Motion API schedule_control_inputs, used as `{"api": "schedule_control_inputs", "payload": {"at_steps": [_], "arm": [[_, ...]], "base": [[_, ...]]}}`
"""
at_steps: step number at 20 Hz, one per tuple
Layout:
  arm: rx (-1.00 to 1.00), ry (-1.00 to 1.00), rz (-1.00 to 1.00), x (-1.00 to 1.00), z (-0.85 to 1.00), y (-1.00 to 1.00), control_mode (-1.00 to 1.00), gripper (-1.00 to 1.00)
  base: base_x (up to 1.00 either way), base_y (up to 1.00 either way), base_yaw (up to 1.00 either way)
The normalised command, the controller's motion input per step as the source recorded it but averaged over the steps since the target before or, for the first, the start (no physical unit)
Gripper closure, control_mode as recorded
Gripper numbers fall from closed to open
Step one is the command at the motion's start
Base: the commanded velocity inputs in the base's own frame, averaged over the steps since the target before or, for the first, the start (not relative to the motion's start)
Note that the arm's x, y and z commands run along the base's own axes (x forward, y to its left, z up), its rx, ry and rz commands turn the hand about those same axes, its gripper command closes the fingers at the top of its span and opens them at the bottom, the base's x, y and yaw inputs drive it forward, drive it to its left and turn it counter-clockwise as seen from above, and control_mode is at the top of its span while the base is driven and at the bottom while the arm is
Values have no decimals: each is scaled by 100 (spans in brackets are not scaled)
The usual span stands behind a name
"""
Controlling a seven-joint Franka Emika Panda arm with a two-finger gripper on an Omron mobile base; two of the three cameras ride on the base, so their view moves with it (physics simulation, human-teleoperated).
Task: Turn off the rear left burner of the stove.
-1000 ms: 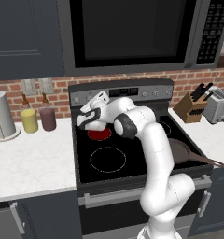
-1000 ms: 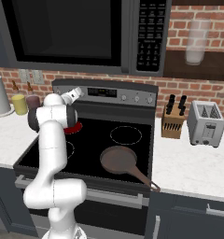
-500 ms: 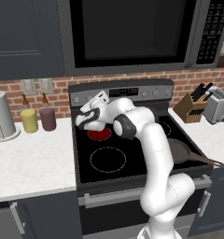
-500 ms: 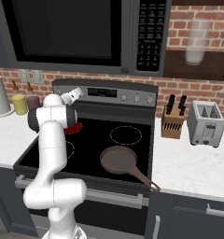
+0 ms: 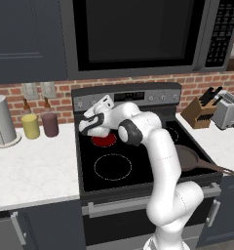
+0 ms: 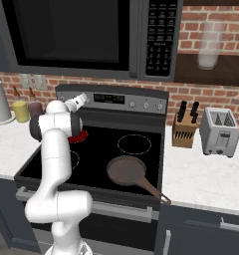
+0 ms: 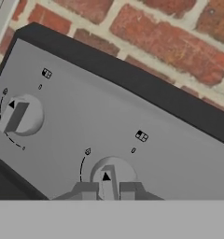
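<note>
We have the arm (image 5: 158,146) reaching over the stove (image 5: 138,161) toward the left end of its grey control panel (image 5: 126,97). The rear left burner (image 5: 104,140) glows red on the black glass, just below and partly behind the hand. In the right base view the same burner (image 6: 77,136) shows as a red sliver beside the arm's wrist.

In the hand view our fingers (image 7: 107,189) sit on either side of the ridge of a round knob (image 7: 108,175), pressed close against it, so we read them as clenched on that knob. Its ridge stands roughly upright in this tilted view, with a small black triangle on it. A second knob (image 7: 18,115) lies to the upper left on the same panel, its ridge slanted. Red brick wall (image 7: 156,32) runs behind the panel's dark top edge.

In front of the red burner we see a larger zone with a white ring (image 5: 112,166), dark. A brown frying pan (image 6: 129,172) rests on the front right of the stove, handle pointing toward the front right corner. On the bench (image 5: 31,166) to the left stand a yellow squeeze bottle, a purple squeeze bottle and a paper towel roll (image 5: 1,122). To the right are a knife block (image 6: 185,128) and a toaster (image 6: 220,132). A dark microwave (image 6: 86,32) hangs above the stove.
</note>
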Motion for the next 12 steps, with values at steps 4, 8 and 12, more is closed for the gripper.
{"api": "schedule_control_inputs", "payload": {"at_steps": [4,8,12], "arm": [[3,0,-2,1,0,0,-100,100],[11,0,-5,4,0,0,-100,100],[18,0,-6,11,0,0,-100,100]], "base": [[0,0,0],[0,0,0],[0,0,0]]}}
